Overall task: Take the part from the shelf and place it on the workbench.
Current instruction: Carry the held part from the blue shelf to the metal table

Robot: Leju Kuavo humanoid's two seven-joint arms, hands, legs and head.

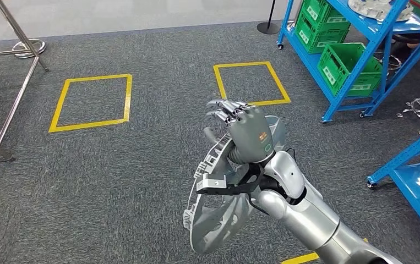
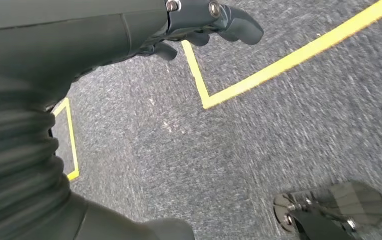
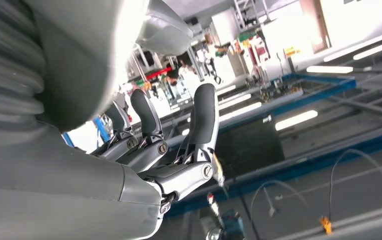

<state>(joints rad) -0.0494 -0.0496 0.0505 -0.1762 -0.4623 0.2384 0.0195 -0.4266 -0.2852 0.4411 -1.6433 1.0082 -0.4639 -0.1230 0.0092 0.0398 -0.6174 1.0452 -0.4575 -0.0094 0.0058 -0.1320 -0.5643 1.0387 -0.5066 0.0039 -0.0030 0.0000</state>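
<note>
Right hand [image 1: 247, 135] grips the grey part [image 1: 218, 212] above open carpet [image 1: 141, 165], blue shelf [image 1: 356, 66] well apart.

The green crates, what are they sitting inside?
The green crates sit on the blue shelf, one level above another. Whatever is in them is hidden. A pale part lies on the top level.

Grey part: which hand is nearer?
Right. The right hand grips the grey part in front of the robot; the left hand hangs over the carpet, away from it.
</note>
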